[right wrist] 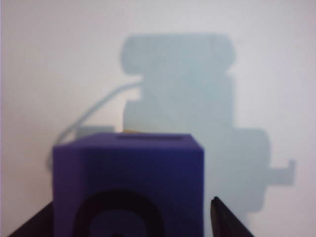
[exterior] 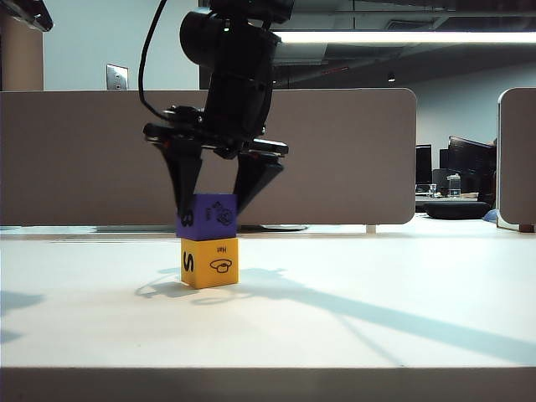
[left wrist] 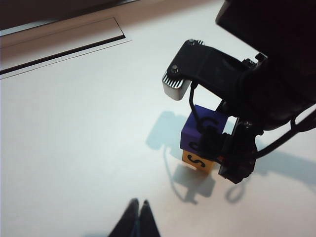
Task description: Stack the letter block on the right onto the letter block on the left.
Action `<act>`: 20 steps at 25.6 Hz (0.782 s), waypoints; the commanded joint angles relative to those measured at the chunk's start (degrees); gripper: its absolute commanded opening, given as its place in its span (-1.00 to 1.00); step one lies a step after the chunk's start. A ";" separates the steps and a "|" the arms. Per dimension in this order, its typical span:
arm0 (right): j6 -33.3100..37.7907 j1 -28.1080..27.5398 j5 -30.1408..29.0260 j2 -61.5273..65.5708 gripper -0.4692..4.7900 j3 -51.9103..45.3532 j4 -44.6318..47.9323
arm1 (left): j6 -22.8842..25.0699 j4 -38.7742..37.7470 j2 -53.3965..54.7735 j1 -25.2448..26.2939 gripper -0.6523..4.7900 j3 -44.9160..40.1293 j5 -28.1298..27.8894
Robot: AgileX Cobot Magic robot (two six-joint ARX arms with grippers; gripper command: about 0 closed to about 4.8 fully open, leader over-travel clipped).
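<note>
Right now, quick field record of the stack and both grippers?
stack: purple block sits on yellow block, slightly skewed
yellow block: on the white table, letter S facing the exterior camera
right gripper: straddling the purple block, jaws open; the right wrist view shows a gap on one side, contact on the other is unclear
left gripper: shut, holding nothing, high over the table away from the stack
task state: block placed on top; right gripper not yet withdrawn
</note>
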 commanded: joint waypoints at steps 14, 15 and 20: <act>0.13 -1.62 0.26 -6.45 0.72 11.23 -5.22 | 0.35 0.57 -0.13 0.04 -0.78 0.37 0.00; 0.13 -1.86 0.24 -6.95 0.44 12.02 -7.08 | 1.18 0.57 -0.13 0.04 -0.78 0.37 0.02; -0.37 -2.38 0.83 -11.34 -0.84 12.79 -13.75 | 2.97 0.57 -0.57 0.07 -0.78 0.37 0.00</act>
